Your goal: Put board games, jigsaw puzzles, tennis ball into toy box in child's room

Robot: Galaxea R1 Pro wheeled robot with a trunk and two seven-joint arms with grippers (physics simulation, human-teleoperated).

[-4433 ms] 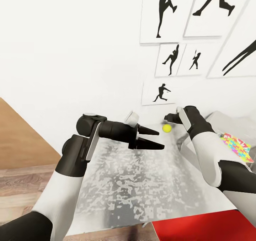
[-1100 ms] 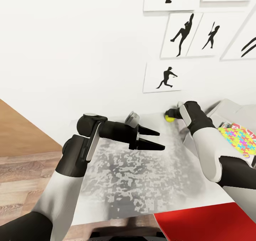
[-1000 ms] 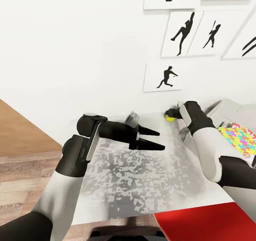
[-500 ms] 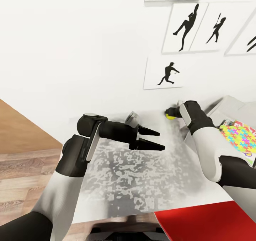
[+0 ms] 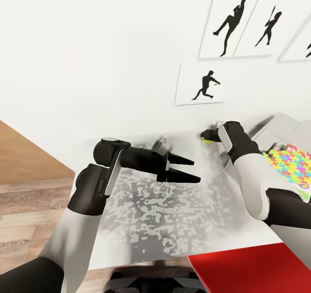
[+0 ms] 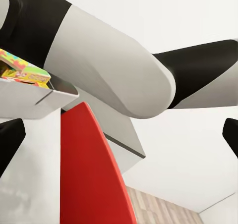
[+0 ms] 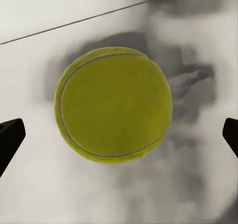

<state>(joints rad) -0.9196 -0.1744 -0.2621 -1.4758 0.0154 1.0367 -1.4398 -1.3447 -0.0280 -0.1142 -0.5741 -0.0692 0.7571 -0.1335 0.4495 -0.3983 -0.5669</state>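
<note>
Currently the right gripper [image 5: 206, 135] is positioned at the far edge of the table [image 5: 172, 215], close to the white wall, directly over the tennis ball [image 7: 113, 104]. In the head view only a sliver of the yellow-green ball shows beneath the gripper's dark tip. In the right wrist view the ball lies centred between the two black fingertips [image 7: 10, 137], which stand wide apart at opposite borders of the picture with clear margin on both sides of the ball; neither tip touches it. The ball rests on the pale mottled table top, near the seam where the top meets the wall. The left gripper [image 5: 190, 170] is held over the middle of the table, pointing toward the right arm, its two tapered fingers spread and holding nothing; the table surface beneath and ahead of it is bare. To the right of the right forearm, the toy box [image 5: 280, 126] sits on the table with its sloping grey wall near the arm; a jigsaw puzzle [image 5: 293, 165] of bright interlocking pieces lies inside it. In the left wrist view the box rim shows with a colourful edge above it. A red panel [image 5: 255, 269] occupies the near right corner. Silhouette posters [image 5: 203, 84] hang on the wall above the ball. Wood-plank floor [image 5: 30, 206] shows beyond the table's left edge.
</note>
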